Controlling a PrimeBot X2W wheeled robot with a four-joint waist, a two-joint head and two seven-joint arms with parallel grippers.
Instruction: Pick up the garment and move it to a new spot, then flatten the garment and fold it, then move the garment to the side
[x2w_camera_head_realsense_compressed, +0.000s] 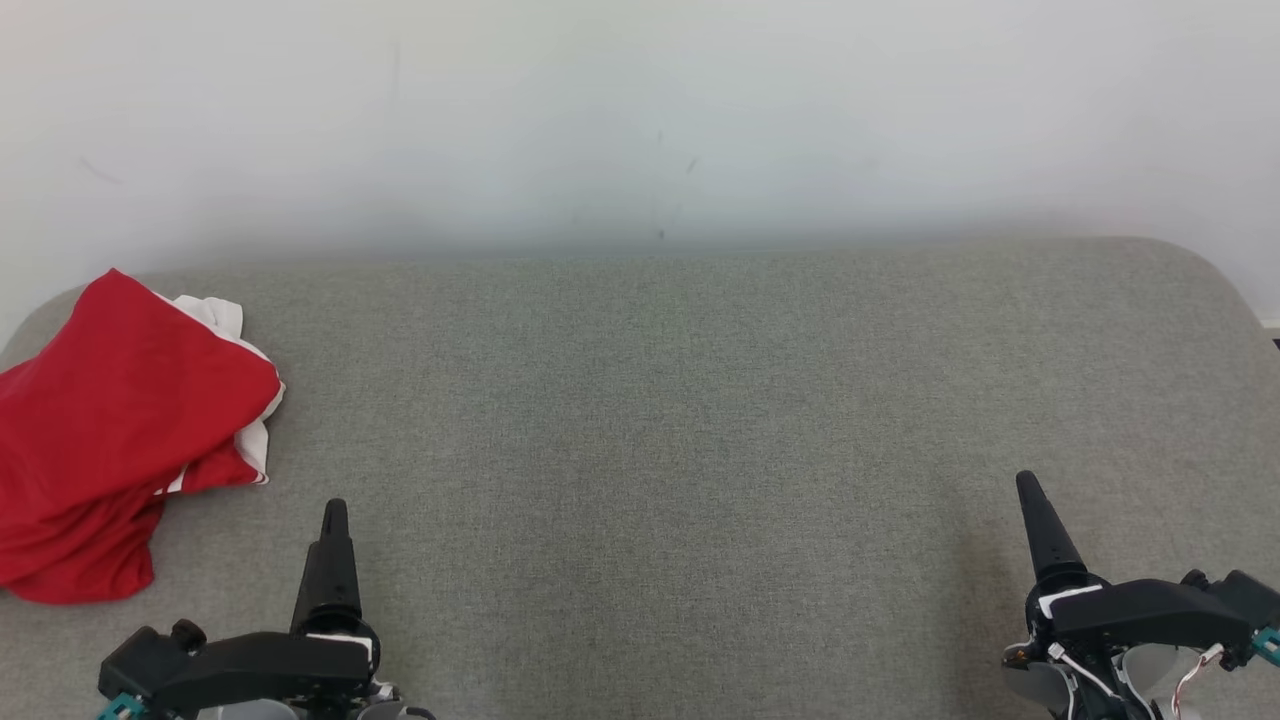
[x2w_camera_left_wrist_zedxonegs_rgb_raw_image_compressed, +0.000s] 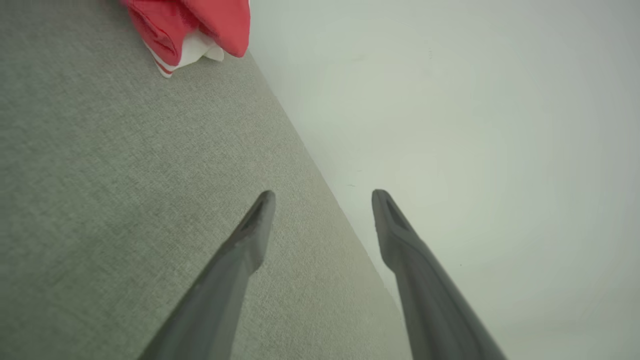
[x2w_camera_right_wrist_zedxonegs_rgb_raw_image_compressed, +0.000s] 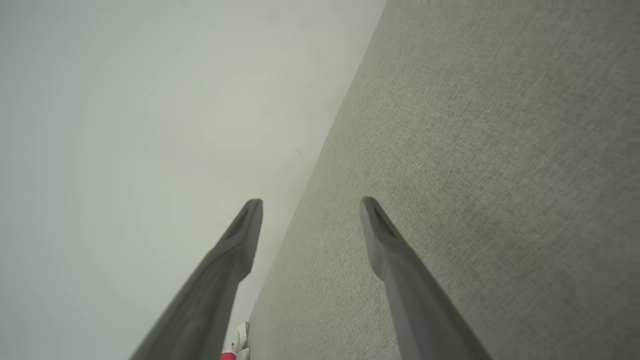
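Note:
A crumpled red garment (x2w_camera_head_realsense_compressed: 115, 430) with white trim lies at the far left of the grey fabric surface (x2w_camera_head_realsense_compressed: 660, 420), partly cut off by the head view's left edge. In the left wrist view the garment (x2w_camera_left_wrist_zedxonegs_rgb_raw_image_compressed: 195, 27) shows at the top. A small piece of the garment (x2w_camera_right_wrist_zedxonegs_rgb_raw_image_compressed: 235, 350) peeks in at the bottom of the right wrist view. My left gripper (x2w_camera_head_realsense_compressed: 335, 515) hovers low at the front left, to the right of the garment and apart from it, open and empty (x2w_camera_left_wrist_zedxonegs_rgb_raw_image_compressed: 322, 197). At the front right my right gripper (x2w_camera_head_realsense_compressed: 1030, 490) also stands open with nothing in it (x2w_camera_right_wrist_zedxonegs_rgb_raw_image_compressed: 310, 205).
The grey surface runs back to a pale wall (x2w_camera_head_realsense_compressed: 640, 120) and has rounded far corners (x2w_camera_head_realsense_compressed: 1200, 265). Its wide middle lies between the two grippers.

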